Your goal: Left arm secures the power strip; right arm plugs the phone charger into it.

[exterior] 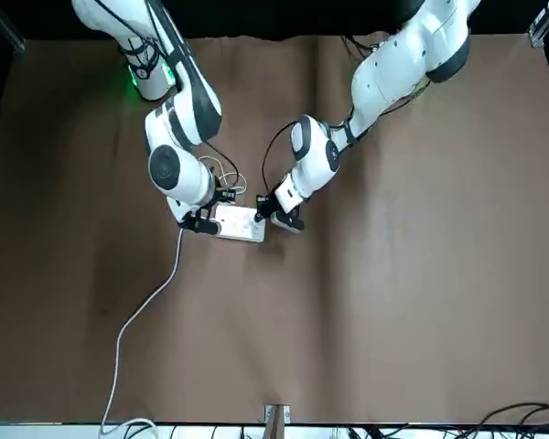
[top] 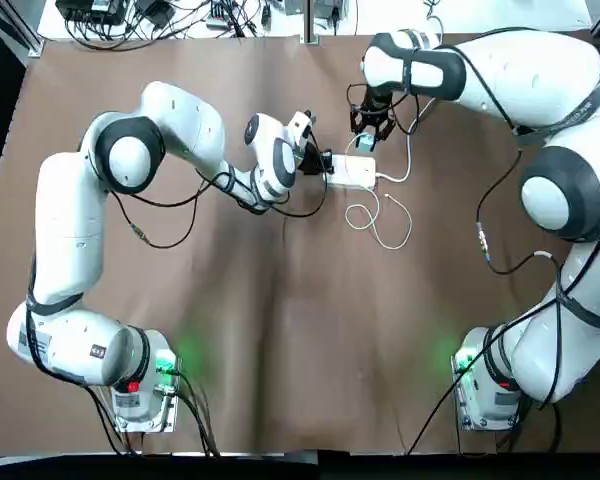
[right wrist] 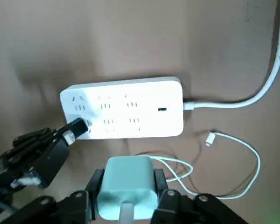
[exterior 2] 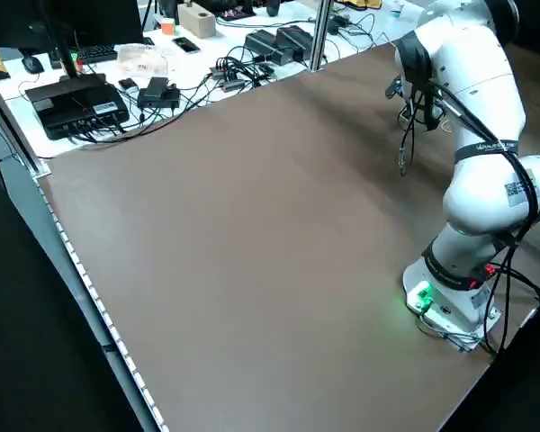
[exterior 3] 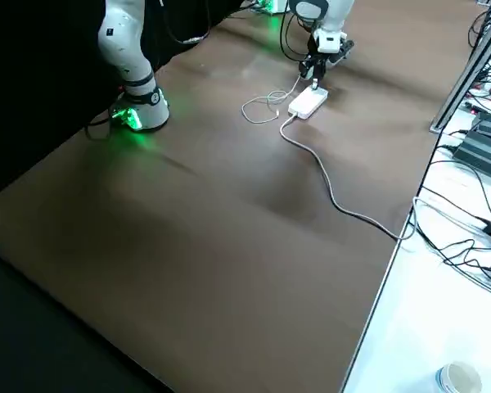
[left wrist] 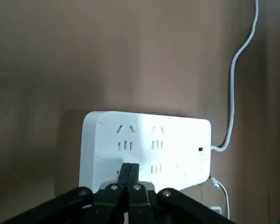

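Note:
The white power strip [top: 353,171] lies flat on the brown table, its thick cord [exterior: 146,304] running off toward the far edge. My left gripper [top: 325,162] is shut, and its joined fingertips [left wrist: 129,171] press down on one end of the strip [left wrist: 149,140] with nothing between them. My right gripper [top: 366,128] hovers just beside the strip's long side, shut on the teal phone charger [right wrist: 127,189]. The charger is close to the strip [right wrist: 126,112] but apart from it. Its thin whitish cable [top: 385,220] coils on the table nearby.
The left gripper's tip [right wrist: 77,126] shows at the strip's end in the right wrist view. Cables, boxes and power bricks [exterior 2: 279,40] crowd the white bench beyond the table's far edge. Both arm bases [top: 145,395] stand at the near edge.

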You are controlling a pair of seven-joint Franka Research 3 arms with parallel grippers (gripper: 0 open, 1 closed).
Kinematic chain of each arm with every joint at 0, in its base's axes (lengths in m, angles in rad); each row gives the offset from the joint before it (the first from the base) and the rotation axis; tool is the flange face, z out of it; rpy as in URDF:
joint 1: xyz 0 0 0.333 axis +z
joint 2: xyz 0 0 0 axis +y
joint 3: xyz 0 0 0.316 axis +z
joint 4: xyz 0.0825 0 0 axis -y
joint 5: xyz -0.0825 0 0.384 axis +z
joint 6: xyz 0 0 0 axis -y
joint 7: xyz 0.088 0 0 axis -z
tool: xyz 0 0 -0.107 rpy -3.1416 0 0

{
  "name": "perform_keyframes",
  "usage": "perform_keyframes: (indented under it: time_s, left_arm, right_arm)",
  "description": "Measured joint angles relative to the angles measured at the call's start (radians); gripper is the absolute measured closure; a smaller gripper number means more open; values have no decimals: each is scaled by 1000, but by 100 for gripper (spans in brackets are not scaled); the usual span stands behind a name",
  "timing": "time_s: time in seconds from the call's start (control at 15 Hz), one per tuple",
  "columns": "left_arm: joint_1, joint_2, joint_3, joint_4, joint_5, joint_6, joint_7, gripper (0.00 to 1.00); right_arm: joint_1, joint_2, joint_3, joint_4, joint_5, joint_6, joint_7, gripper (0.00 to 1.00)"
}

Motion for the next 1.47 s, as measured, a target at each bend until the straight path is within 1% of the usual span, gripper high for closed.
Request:
perform_keyframes:
  time_s: [0.2,1.07,1.47]
  left_arm:
    - [0,0,0,0,0,0,0,99]
    - [0,0,0,0,0,0,1,99]
    - [0,0,0,0,0,0,1,99]
  right_arm:
    - [16,35,0,17,-20,4,31,52]
    - [48,133,1,21,-24,81,50,52]
    - [49,146,1,23,-27,87,50,52]
